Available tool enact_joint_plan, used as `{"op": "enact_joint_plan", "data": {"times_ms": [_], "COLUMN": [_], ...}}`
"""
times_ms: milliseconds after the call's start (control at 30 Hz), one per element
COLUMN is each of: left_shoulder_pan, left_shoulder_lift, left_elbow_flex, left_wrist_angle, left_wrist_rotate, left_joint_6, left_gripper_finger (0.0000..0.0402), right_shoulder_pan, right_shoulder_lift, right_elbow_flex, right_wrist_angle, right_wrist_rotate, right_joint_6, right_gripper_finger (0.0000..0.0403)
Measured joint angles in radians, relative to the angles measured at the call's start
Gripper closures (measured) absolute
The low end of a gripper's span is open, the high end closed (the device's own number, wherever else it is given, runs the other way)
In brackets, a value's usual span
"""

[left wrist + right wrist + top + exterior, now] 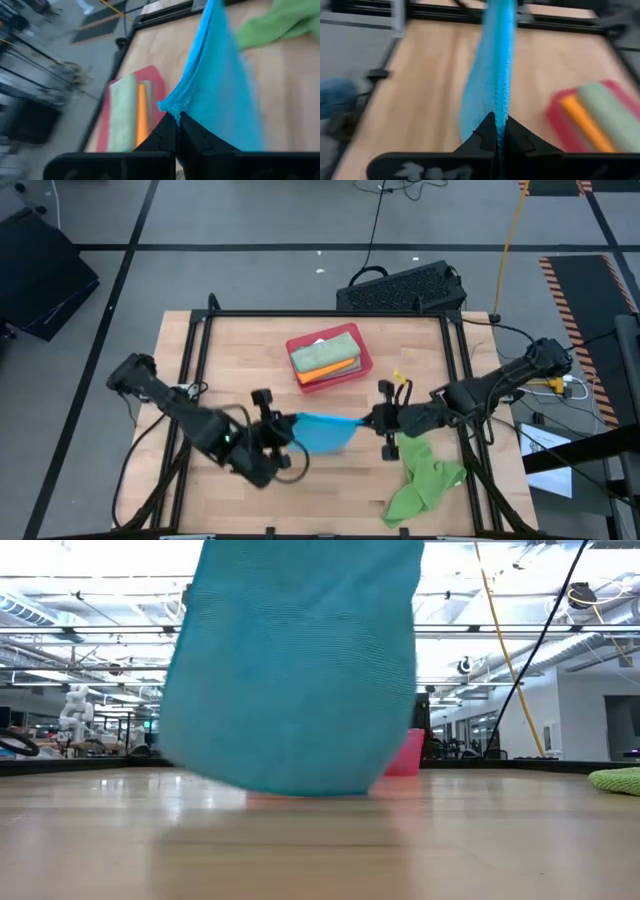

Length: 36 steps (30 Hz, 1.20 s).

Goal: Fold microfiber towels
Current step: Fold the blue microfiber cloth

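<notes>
Above the middle of the wooden table, the blue towel hung stretched between two arms; the left gripper was clenched on one corner and the right gripper on the opposite corner, so that the cloth draped as a curtain with its lower edge close to the tabletop, though whether it touched could not be told; this hold presumably kept the towel taut and flat, ready to be laid down for a fold. From the left wrist view the dark fingers pinched the frayed blue edge; from the right wrist view the fingers met on the cloth seen edge-on. Behind the towel, toward the far side of the table, sat the red tray; it held folded towels stacked together, a sage green one uppermost and an orange one showing beneath it, which suggested finished pieces were collected there. Near the right front corner, a bright green towel lay crumpled and unfolded, well apart from the tray, apparently awaiting its turn.
</notes>
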Motion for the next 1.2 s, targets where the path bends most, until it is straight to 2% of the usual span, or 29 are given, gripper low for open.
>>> {"op": "enact_joint_plan", "data": {"times_ms": [100,300,500,733,1200], "left_shoulder_pan": [0.029,-0.018,-0.085,-0.116,-0.135], "left_shoulder_lift": [-0.038,0.006,0.124,0.253,0.359], "left_elbow_flex": [0.002,0.002,0.001,0.001,0.001], "left_wrist_angle": [0.034,0.117,0.132,0.126,0.035], "left_wrist_rotate": [0.101,0.226,0.237,0.236,0.194], "left_joint_6": [-0.001,-0.009,-0.103,-0.275,-0.519], "left_gripper_finger": [0.0395,0.0395,0.0396,0.0393,0.0397], "right_shoulder_pan": [0.005,0.087,0.165,0.181,0.086], "right_shoulder_lift": [-0.001,0.026,0.137,0.261,0.394], "right_elbow_flex": [0.034,0.034,0.032,0.032,0.031], "right_wrist_angle": [-0.090,-0.132,-0.092,-0.096,-0.070], "right_wrist_rotate": [0.044,0.009,-0.075,-0.113,-0.119], "right_joint_6": [0.051,0.156,0.197,0.245,0.155], "right_gripper_finger": [0.0403,0.0403,0.0403,0.0403,0.0403]}}
